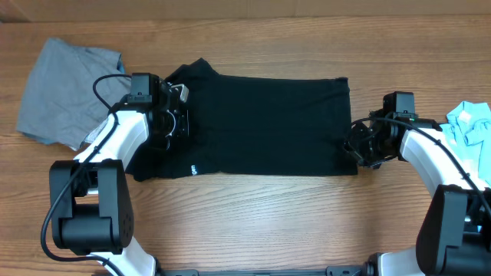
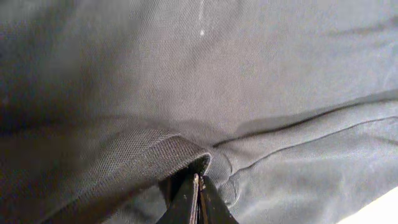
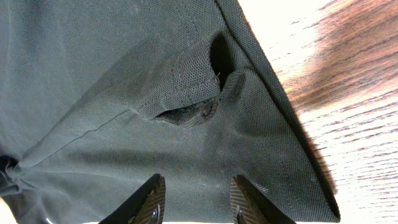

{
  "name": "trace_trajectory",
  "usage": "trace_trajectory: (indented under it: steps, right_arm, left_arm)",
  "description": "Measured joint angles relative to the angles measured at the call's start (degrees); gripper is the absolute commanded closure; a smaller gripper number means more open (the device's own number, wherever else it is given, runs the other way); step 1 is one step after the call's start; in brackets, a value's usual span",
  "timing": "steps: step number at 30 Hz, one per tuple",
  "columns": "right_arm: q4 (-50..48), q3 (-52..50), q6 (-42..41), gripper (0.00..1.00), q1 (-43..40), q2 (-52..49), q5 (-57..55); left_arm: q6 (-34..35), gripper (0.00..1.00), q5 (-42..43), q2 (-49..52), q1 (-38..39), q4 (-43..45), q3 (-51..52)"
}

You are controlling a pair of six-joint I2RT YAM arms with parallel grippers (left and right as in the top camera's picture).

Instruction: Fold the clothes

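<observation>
- Black shirt (image 1: 261,126) is lying mid-table (image 1: 268,230), spread flat as a wide rectangle w/ long side running left–right. Tiny white lettering is showing nr its front-left edge.
- L gripper (image 1: 176,115) is sitting on the shirt's left end, where cloth is bunching a bit.
- L wrist view: the fingers (image 2: 186,202) are pressing tight together, tips against a fold of the black cloth.
- R gripper (image 1: 359,146) is sitting at the shirt's right edge, nr the front-right corner.
- R wrist view: jaws are standing part open, fingertips (image 3: 151,199) hanging over black fabric w/ only flat cloth under the gap. Can't tell if they're touching it.
- A small puckered ridge is rising in the cloth just ahead of the R fingers, beside the shirt's edge, w/ bare wood showing past it.
- Grey garment (image 1: 65,92) is lying rumpled at far left, partly under the L arm.
- Light-blue garment (image 1: 472,126) is lying at the right edge, apart from the shirt, beside the R arm.
</observation>
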State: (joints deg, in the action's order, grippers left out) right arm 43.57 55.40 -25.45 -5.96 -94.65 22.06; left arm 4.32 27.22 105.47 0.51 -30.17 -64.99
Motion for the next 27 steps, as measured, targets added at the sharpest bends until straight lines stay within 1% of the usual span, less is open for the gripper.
trace_trajectory:
  steps: [4,8,9,12,14,15,17,21,23,25,27]
  right_arm:
    - [-0.02,0.0,0.02,0.62,0.0,0.0,-0.02]
    - [-0.02,0.0,0.0,0.62,-0.02,0.0,-0.04]
    - [-0.02,0.0,0.0,0.62,-0.02,0.0,-0.04]
    - [0.15,0.0,0.0,0.62,-0.02,0.0,-0.04]
    - [0.57,0.0,0.04,0.61,-0.02,0.0,-0.04]
    - [0.9,0.0,0.0,0.61,0.0,0.0,-0.13]
    - [1.46,0.0,0.02,0.61,0.0,0.0,-0.61]
    - [1.95,0.0,0.02,0.61,0.0,0.0,-1.92]
    - [1.95,0.0,0.02,0.61,-0.02,0.0,-2.21]
    - [1.95,0.0,0.02,0.61,-0.02,0.0,-2.51]
    - [1.97,0.0,0.04,0.61,-0.02,0.0,-2.64]
  left_arm:
    - [0.24,0.96,0.61,0.0,0.0,2.71,0.02]
    - [2.84,0.96,3.06,0.0,0.0,8.79,0.11]
    - [4.09,0.96,3.98,0.0,0.0,11.61,0.11]
    - [7.26,0.75,5.18,0.0,0.0,13.51,0.11]
    - [8.41,0.66,5.6,0.0,0.0,10.05,0.07]
    - [8.66,0.62,5.55,0.0,0.0,7.37,0.07]
    - [7.87,0.6,4.96,0.0,0.0,2.78,0.09]
    - [5.73,0.61,0.9,0.02,0.0,-1.95,0.11]
    - [4.48,0.65,-0.57,0.04,0.0,-2.34,0.11]
    - [3.5,0.74,-1.55,0.04,0.0,-2.4,0.11]
    - [2.62,0.89,-2.43,0.07,0.0,-2.27,0.11]
